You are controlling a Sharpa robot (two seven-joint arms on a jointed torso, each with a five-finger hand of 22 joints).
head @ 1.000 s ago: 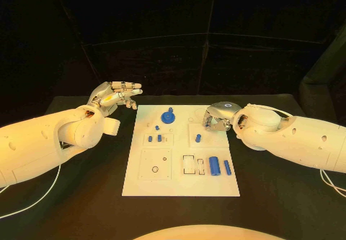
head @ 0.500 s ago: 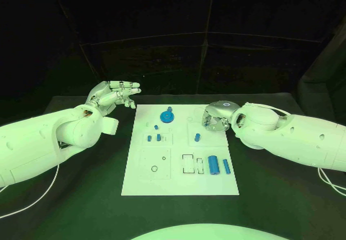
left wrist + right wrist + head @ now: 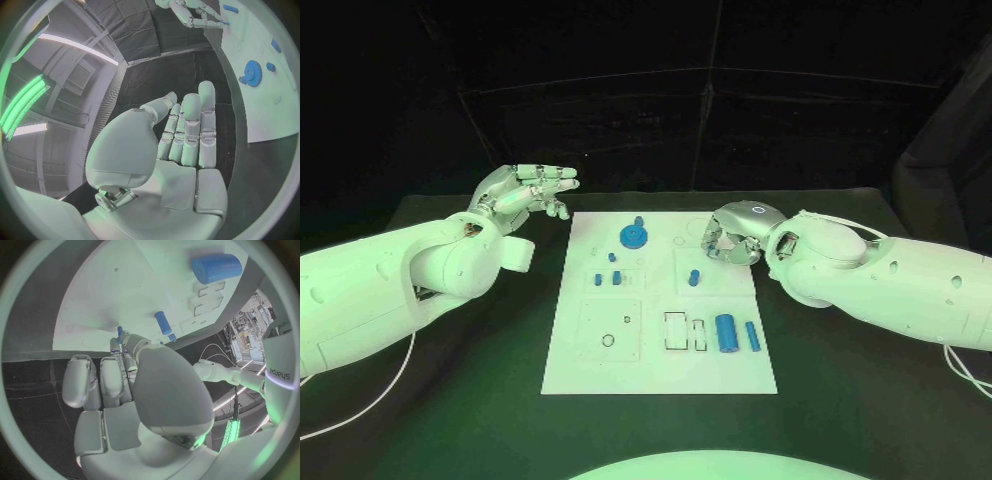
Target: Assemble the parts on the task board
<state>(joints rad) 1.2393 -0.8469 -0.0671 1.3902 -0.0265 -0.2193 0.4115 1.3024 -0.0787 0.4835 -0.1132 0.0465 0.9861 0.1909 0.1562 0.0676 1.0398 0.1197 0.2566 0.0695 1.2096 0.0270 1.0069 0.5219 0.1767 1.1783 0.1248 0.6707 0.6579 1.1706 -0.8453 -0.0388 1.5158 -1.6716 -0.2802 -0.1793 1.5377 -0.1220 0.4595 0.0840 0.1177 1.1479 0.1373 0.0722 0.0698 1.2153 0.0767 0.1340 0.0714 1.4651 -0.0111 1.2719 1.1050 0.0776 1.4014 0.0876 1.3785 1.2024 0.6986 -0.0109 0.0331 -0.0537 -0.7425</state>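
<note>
- Task board (image 3: 661,370) lies mid-table betw the two arms, parts laid flat on it, prob. so either hand can reach.
- Blue gear (image 3: 635,235) sits at far end of board; small blue pegs (image 3: 606,275) near board centre-left; blue cylinder (image 3: 727,330) and slimmer blue pin (image 3: 753,335) lie side by side at near-right, next to a rectangular slot.
- Right hand (image 3: 730,240) hangs over board's far-right corner, fingers curled down; wrist view shows fingertips (image 3: 122,340) at a tiny blue part above the board, looks pinched but can't tell for sure.
- Left hand (image 3: 524,192) is off the board to its far-left, raised, fingers (image 3: 190,130) straight and close together, holding nothing; prob. waiting clear.
</note>
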